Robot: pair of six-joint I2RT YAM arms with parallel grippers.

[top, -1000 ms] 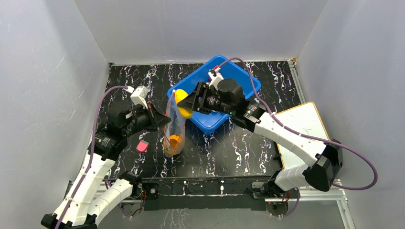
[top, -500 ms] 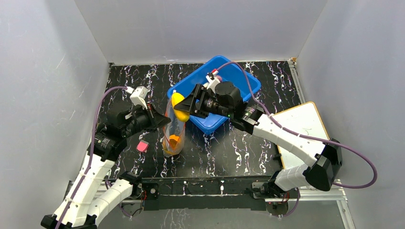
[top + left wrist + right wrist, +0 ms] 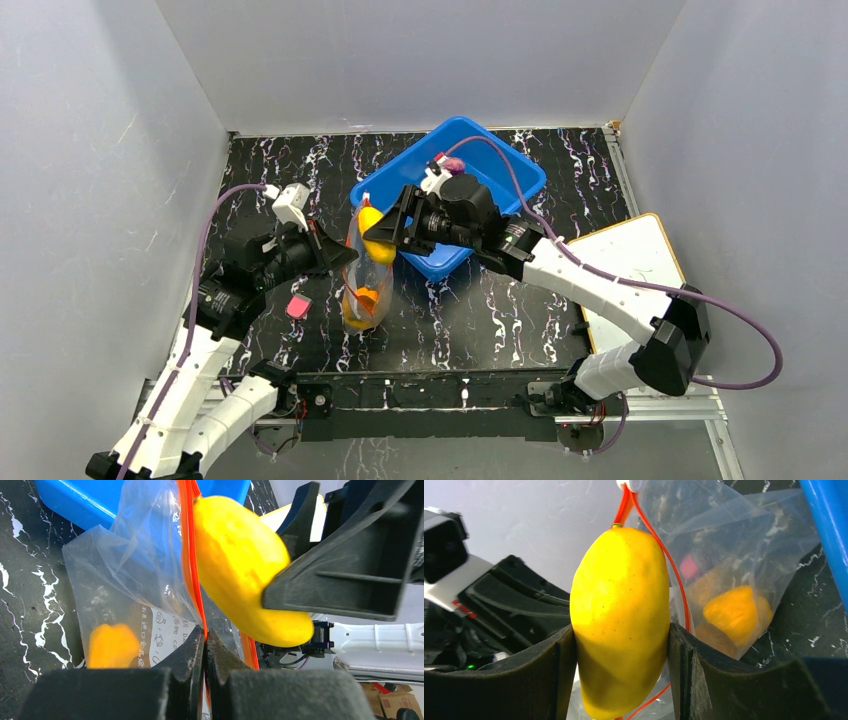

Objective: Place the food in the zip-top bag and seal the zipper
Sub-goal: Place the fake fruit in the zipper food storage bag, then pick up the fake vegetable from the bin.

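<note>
Yellow oval fruit (image 3: 621, 620) is clamped between both pads of the right gripper (image 3: 621, 635), fingers closed on its two long sides, long axis roughly upright in the right wrist view, top and bottom ends sticking out past the pads. Fruit sits right at the mouth of the zip-top bag (image 3: 362, 290), above the bag body and just beside the left corner of the blue bin (image 3: 500, 165). Zipper (image 3: 187, 555) is parted: one red-orange lip runs down the fruit's side touching it, the other curves round its far side in the right wrist view, so the fruit is at or between the lips; how deep inside, cannot tell. Left gripper (image 3: 205, 642) has fingers pressed together, pinching the bag at its mouth edge with the zipper strip running between the two pads. Bag hangs upright from that pinch, mouth up, its bottom down on the black marbled table (image 3: 500, 310). Inside at the bottom is the orange-yellow pepper (image 3: 736, 612), with a darker orange-brown lump (image 3: 711, 637) just beside and below it. Printed label shows on the clear film in the left wrist view. Small pink block (image 3: 297, 306) lies on the table left of the bag, apart from it, near the left arm. White board (image 3: 630, 265) lies flat at the table's right edge, partly under the right arm. Bin contents are mostly hidden behind the right wrist
</note>
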